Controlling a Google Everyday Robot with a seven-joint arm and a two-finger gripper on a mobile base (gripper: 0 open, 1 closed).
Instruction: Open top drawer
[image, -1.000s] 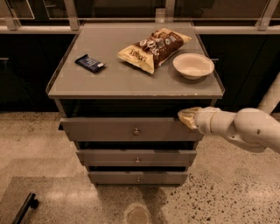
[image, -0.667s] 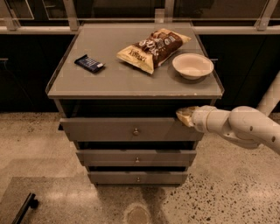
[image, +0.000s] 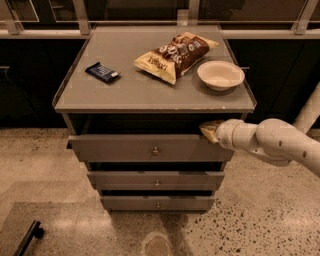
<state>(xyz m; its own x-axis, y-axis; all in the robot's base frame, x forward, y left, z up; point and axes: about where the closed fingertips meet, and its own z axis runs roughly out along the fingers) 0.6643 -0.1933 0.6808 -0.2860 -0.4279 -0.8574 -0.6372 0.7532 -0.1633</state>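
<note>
The top drawer (image: 120, 148) is a wide grey drawer with a small round metal knob (image: 155, 150) at its centre. It stands pulled out a little from the cabinet, with a dark gap above its front. My gripper (image: 207, 131) is at the right end of the drawer's top edge, just under the cabinet top, on a white arm that comes in from the right. Two narrower grey drawers (image: 156, 180) sit below it.
On the cabinet top (image: 125, 90) lie a dark blue snack bar (image: 102, 72), a brown and yellow chip bag (image: 172, 56) and a white bowl (image: 220, 75). A railing and dark counter run behind. A speckled floor lies in front, with a black bar (image: 27, 237) at lower left.
My gripper and arm have shifted slightly left along the drawer's top edge. The drawer's opening looks about the same.
</note>
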